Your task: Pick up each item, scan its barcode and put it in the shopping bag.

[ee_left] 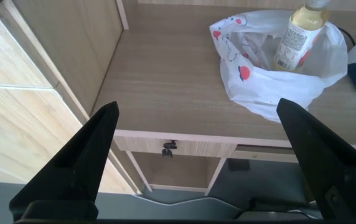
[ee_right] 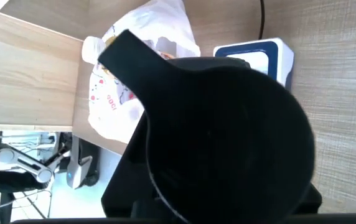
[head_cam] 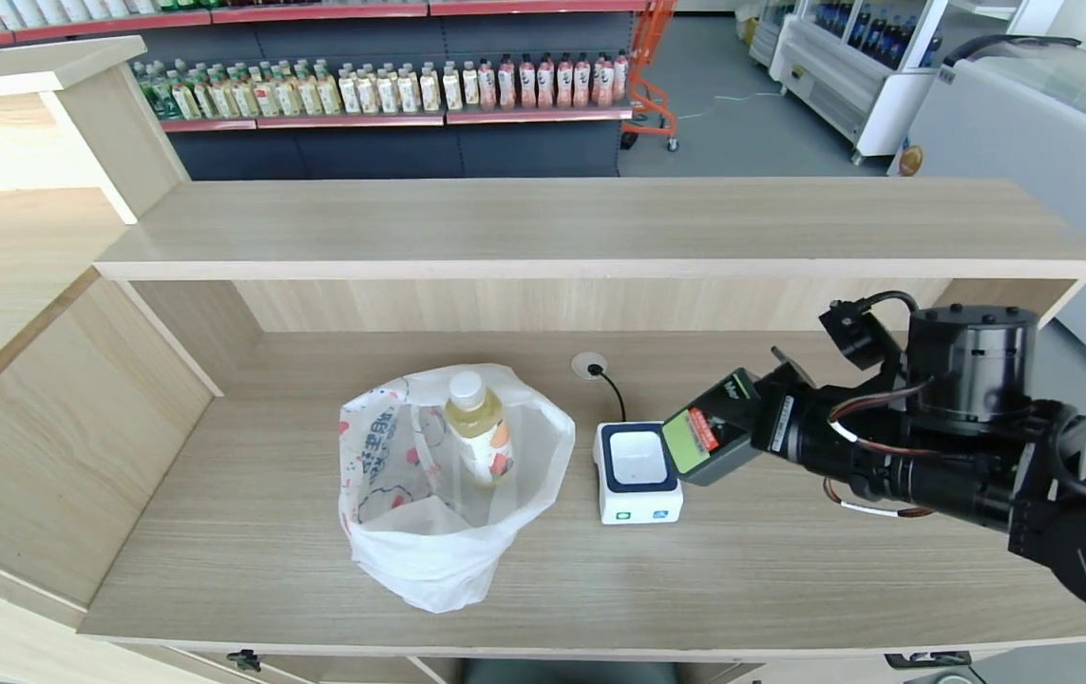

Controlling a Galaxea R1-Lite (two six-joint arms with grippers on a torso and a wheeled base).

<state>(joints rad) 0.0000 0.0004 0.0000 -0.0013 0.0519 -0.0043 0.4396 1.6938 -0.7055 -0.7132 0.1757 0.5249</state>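
the right gripper (head_cam: 750, 416) holds a small dark box (head_cam: 706, 439), its jaws clamped on the box's rear end so the face with the green and red label is left free. the box hangs tilted just beside the scanner (head_cam: 637, 472), at the edge of its glass window, with the labelled face turned up, away from that window. i judge this to be the scanning step for this item. the tilt seems meant to show the barcode to the reader, though the code itself is too small to make out.

the scanner sits flat on the table (head_cam: 790, 570). its cable (head_cam: 611, 389) runs back to a hole (head_cam: 589, 365) in the tabletop, which keeps the lead out of the path between scanner and bag.

the shopping bag (head_cam: 452, 475) stands just to the left of the scanner, mouth open upward. a bottle (head_cam: 478, 427) is upright inside it, so one item looks already done. having the bag so close keeps the carry short.

the left gripper (ee_left: 198, 112) hangs off the near left edge of the table, jaws apart and empty. it is well apart from the bag and clear of the right arm's path.

the next move probably calls for lifting the box over the bag's soft rim and lowering it beside the bottle. the rim could fold inward, or the bottle could be knocked over.
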